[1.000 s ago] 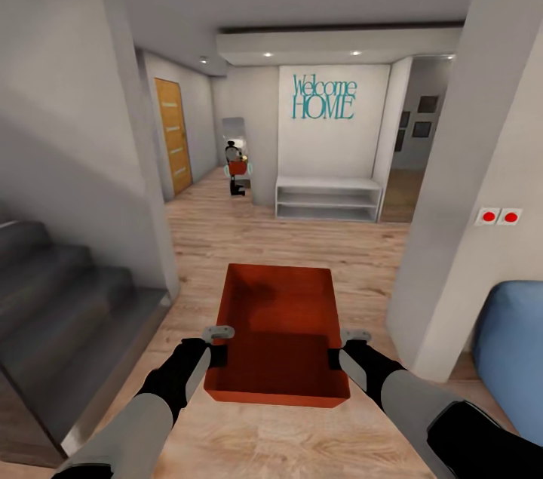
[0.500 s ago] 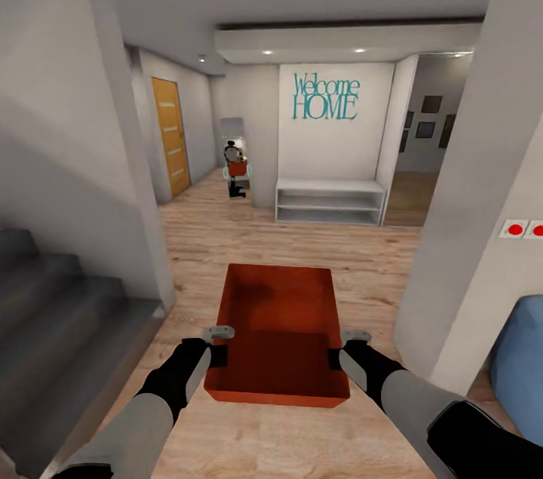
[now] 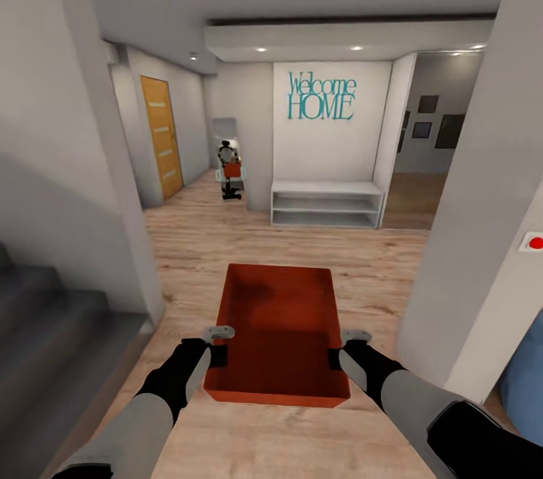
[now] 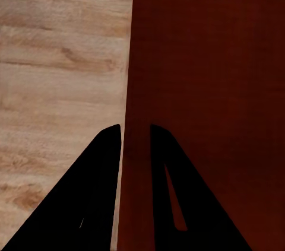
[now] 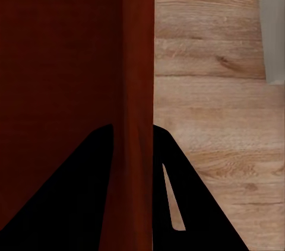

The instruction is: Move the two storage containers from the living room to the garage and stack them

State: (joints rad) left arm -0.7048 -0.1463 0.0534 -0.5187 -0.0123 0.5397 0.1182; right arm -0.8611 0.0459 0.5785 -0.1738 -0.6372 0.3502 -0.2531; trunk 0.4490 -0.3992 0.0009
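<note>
Mid-carry through a wood-floored hall (image 3: 249,237), garage not yet in sight. Ahead of the storage container (image 3: 277,328): white bench shelf (image 3: 326,202) under a "Welcome HOME" sign (image 3: 321,96), orange door (image 3: 161,136) far left, grey stairs (image 3: 45,328) near left. Container held off the floor between both arms, left gripper (image 3: 219,343) and right gripper (image 3: 337,347) each clamped over a side wall. Next, probably: steering past the right-hand pillar (image 3: 475,215) with the grip kept level.
</note>
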